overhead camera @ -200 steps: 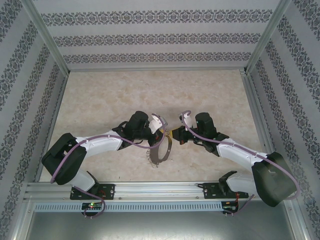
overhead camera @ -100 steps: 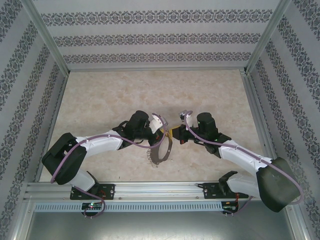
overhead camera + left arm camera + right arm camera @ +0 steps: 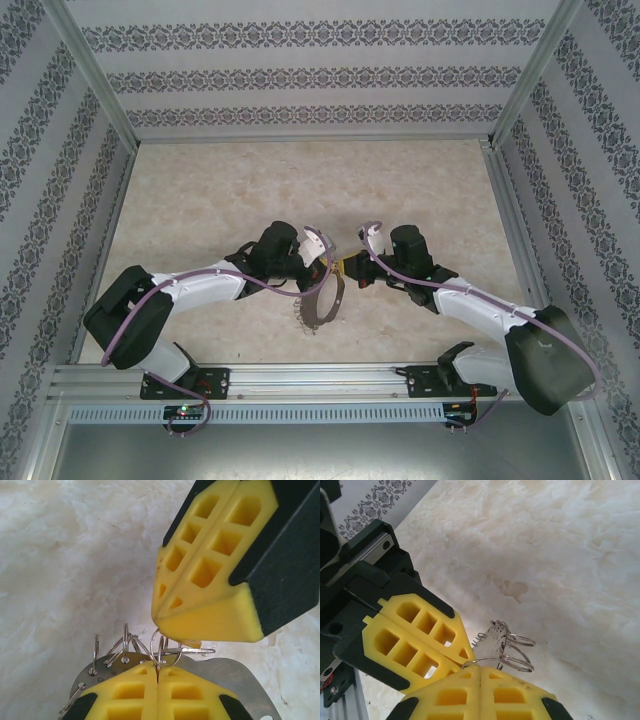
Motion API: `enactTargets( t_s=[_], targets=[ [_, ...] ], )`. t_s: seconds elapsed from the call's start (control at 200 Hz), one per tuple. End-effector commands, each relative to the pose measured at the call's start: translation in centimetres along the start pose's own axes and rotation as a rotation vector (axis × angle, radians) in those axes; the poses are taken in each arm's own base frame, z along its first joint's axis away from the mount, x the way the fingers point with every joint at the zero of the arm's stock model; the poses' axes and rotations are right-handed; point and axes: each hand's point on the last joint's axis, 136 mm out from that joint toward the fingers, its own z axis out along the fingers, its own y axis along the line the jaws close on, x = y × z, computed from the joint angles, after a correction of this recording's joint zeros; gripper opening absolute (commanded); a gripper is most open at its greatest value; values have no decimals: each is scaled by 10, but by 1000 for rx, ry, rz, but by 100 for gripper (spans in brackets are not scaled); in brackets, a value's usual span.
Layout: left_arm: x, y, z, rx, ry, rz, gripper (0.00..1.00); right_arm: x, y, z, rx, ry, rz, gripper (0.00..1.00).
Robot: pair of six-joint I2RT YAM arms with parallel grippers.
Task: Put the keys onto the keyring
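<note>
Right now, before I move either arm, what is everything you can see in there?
keyring: one, grey metal, clamped in the left hand, between the two arms
small rings: several, silver, fringing the keyring's rim
key: one, yellow-gold with a silvery end, at the right hand's tip, by the rim
table: one, marbled beige
walls: three, white with grey pattern, around the table
left hand: one, yellow, shut on the keyring
right hand: one, yellow, shut

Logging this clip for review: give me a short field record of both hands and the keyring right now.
left hand: shut on the keyring, at its rim
right hand: shut, tip close above left hand
keyring: grey metal plate, small split rings fringing its rim
key: thin silvery piece under right hand's tip, grip unclear
</note>
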Motion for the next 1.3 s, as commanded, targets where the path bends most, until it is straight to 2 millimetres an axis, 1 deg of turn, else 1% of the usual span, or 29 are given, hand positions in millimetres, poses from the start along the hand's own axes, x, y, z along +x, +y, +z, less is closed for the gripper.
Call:
enactTargets(
  t_s=[0.0,0.255,0.55,0.919,1.109,1.294],
  targets=[
    [-16,-10,-2,37,-39,43,0,-7,-7,2,29,-21,-34,0],
    [-20,-10,-6,26,-53,50,0,3,-22,-3,77,-23,2,0],
    [-24,-10,-7,22,-65,49,0,11,-29,-5,107,-23,22,0],
    [-30,-8,-10,5,-92,55,0,31,-42,-11,176,0,76,0],
    [-30,-8,-9,9,-91,54,0,31,-37,-10,155,-3,81,0],
    [-31,-9,-10,12,-97,55,0,17,-28,-17,134,-51,60,0]
  ],
)
